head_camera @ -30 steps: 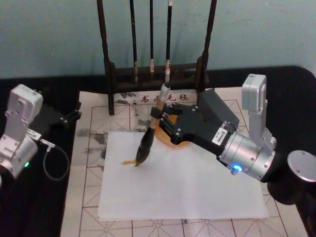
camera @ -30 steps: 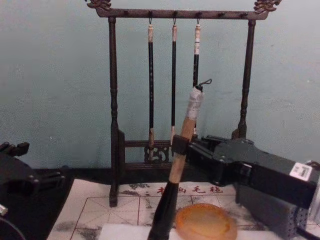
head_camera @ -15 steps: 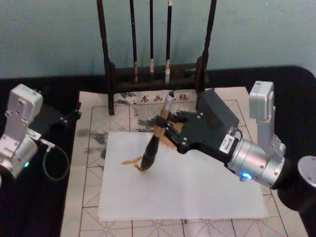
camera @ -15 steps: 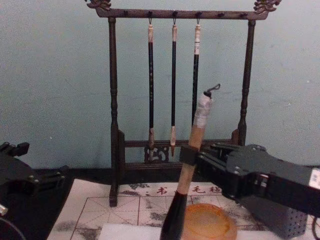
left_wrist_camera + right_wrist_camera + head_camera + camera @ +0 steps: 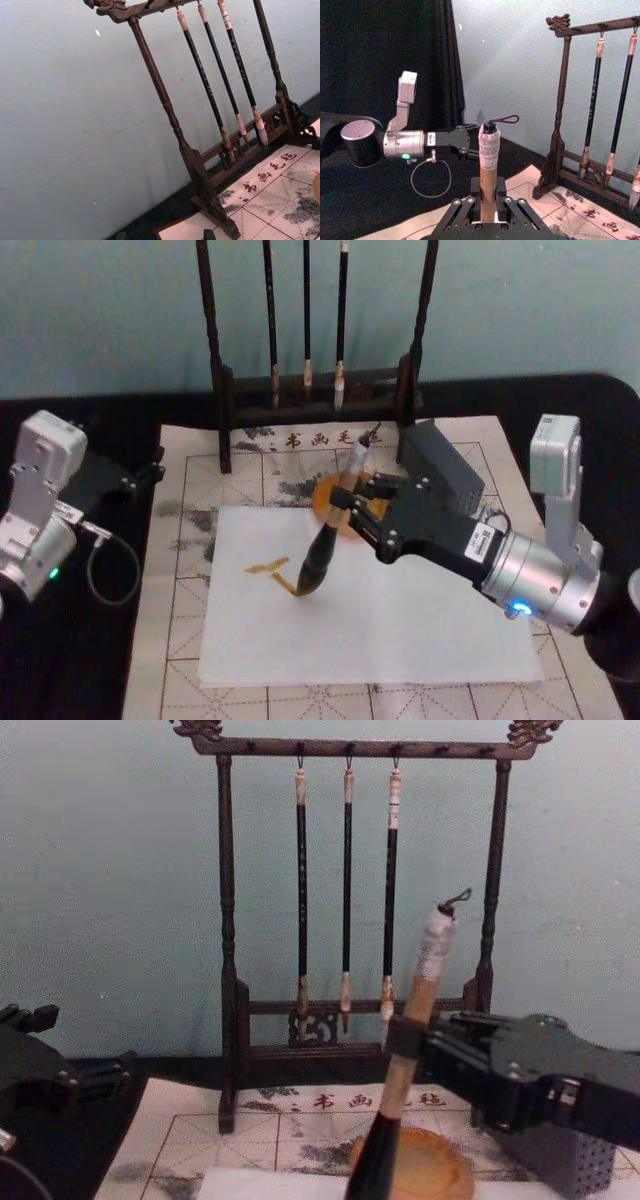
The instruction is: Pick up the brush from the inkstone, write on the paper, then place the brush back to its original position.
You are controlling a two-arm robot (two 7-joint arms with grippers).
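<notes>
Your right gripper (image 5: 347, 502) is closed on the brush (image 5: 318, 558), clamping the tan handle just above the black section. The brush is tilted: its whitish top leans toward the rack (image 5: 312, 390) and to the right, while the dark tip touches the paper (image 5: 380, 625) left of the sheet's middle. Just left of the tip, a short tan stroke (image 5: 266, 565) lies on the paper.

The inkstone (image 5: 322, 495) sits on the grid mat (image 5: 185, 640) at the paper's far edge, behind the brush and gripper and partly hidden by them. In the chest view you see its orange rim (image 5: 440, 1172) low down, to the right of the brush's black section. The brush is well clear of the dish.

In the right wrist view the brush top, with its cord loop, stands upright above the gripper.

Three thin brushes (image 5: 347, 880) hang in the rack at the back of the tabletop (image 5: 70, 670).

Your left gripper (image 5: 145, 475) is parked at the mat's far left corner, apart from the paper. It is open.
</notes>
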